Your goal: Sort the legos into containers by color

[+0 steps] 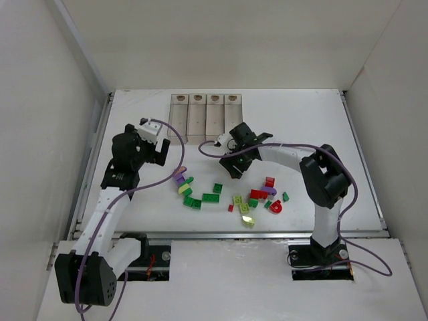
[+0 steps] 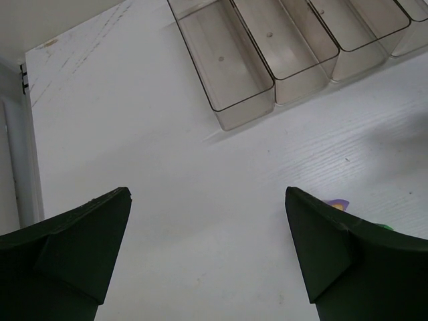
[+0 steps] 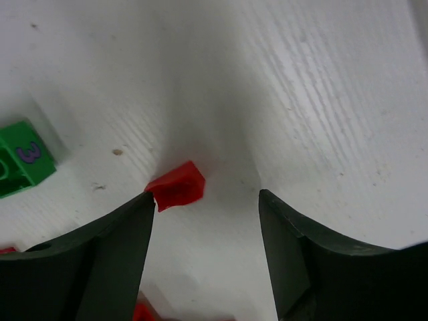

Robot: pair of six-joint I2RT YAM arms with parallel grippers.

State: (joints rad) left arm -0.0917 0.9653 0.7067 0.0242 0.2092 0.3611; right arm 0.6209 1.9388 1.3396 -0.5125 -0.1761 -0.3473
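The legos (image 1: 231, 198) lie scattered on the white table in front of both arms: dark green, yellow-green, red and purple bricks. The containers (image 1: 206, 115), four clear boxes in a row, stand at the back centre. In the left wrist view the nearest box (image 2: 227, 63) holds nothing. My right gripper (image 3: 205, 195) is open, low over the table. A small red brick (image 3: 175, 186) lies tilted against its left fingertip, not gripped. In the top view the right gripper (image 1: 235, 170) sits just behind the pile. My left gripper (image 2: 207, 200) is wide open over bare table, left of the pile.
A green brick marked with a purple 3 (image 3: 23, 160) lies left of the right gripper. A purple brick (image 2: 338, 202) peeks out behind the left gripper's right finger. The table's raised left edge (image 2: 17, 160) runs close beside the left gripper. Purple cables loop over both arms.
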